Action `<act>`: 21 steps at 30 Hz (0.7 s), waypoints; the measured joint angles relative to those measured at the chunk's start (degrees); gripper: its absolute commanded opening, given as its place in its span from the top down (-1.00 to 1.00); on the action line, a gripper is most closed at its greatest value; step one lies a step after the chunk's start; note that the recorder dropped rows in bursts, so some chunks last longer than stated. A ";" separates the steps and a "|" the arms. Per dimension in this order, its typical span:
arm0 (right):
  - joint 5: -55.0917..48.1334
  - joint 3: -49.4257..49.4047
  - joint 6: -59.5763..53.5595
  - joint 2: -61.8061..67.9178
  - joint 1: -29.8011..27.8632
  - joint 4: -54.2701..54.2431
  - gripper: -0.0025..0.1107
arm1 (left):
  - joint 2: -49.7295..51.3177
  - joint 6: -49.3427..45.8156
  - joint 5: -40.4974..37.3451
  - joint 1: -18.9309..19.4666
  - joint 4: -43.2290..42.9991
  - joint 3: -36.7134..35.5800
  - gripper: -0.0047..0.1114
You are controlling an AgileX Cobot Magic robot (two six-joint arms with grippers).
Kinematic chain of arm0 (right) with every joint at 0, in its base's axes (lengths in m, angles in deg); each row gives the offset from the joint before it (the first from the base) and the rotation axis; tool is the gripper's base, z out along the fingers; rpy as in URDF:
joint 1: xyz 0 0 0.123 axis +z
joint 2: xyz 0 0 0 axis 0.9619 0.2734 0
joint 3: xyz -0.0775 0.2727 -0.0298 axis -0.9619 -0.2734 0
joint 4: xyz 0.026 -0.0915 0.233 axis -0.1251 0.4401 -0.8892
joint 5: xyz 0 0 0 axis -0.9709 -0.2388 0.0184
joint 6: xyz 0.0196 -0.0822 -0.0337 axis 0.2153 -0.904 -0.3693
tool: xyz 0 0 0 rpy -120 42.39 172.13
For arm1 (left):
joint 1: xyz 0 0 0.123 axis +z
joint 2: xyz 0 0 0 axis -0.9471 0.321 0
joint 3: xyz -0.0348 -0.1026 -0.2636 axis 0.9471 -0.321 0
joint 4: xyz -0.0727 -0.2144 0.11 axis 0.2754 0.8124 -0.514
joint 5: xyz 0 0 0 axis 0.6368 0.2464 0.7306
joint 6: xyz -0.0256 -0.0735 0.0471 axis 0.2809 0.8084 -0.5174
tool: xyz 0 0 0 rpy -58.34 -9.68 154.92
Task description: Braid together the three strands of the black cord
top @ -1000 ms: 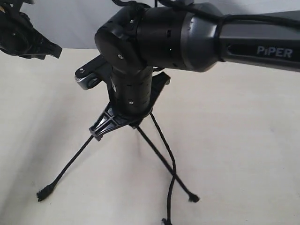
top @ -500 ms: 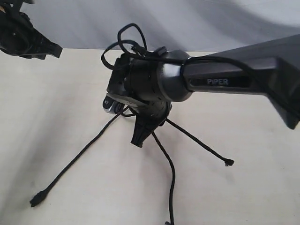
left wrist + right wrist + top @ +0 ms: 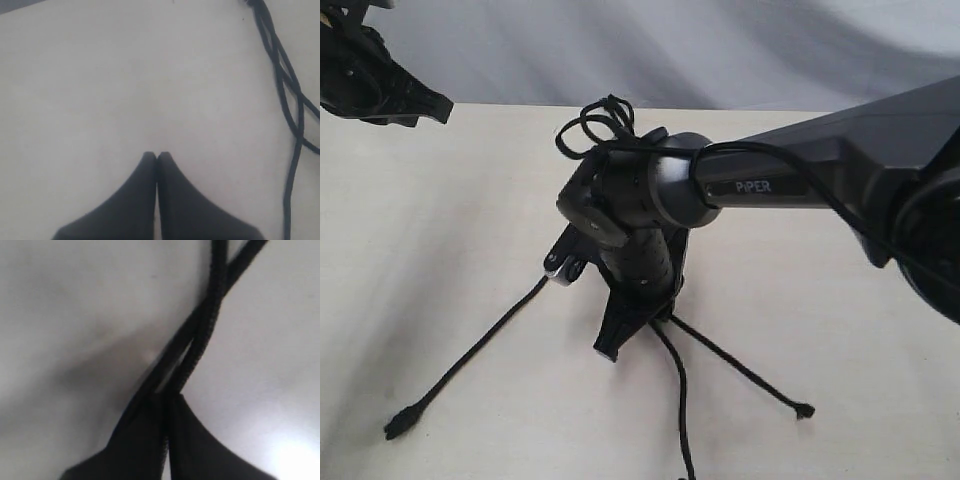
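The black cord lies on the pale table under my right arm, with its knot hidden by the wrist. The left strand [image 3: 470, 355] runs out to a frayed tip at the lower left. The middle strand [image 3: 682, 400] drops toward the near edge, and the right strand [image 3: 740, 368] ends in a tip at the lower right. My right gripper [image 3: 611, 348] points down at the spot where the strands meet. In the right wrist view it [image 3: 167, 396] is shut on one strand [image 3: 192, 357], which crosses another just beyond the fingertips. My left gripper [image 3: 157, 154] is shut on nothing.
The left arm's gripper [image 3: 375, 85] hangs at the far left corner of the table [image 3: 860, 320]. Glossy arm cable loops [image 3: 600, 118] stick up over the right wrist. Thin black lines [image 3: 287, 85] run along one edge of the left wrist view; cord or cable, I cannot tell.
The right arm has come down and turned, and its gripper now points down nearer the middle. The right strand's tip swung out to the right. The left strand's tip slid slightly left.
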 measured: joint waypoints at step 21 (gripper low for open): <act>-3.04 0.52 -29.88 -7.85 -5.87 -28.38 0.96 | 0.00 0.00 0.00 0.00 0.10 0.00 0.91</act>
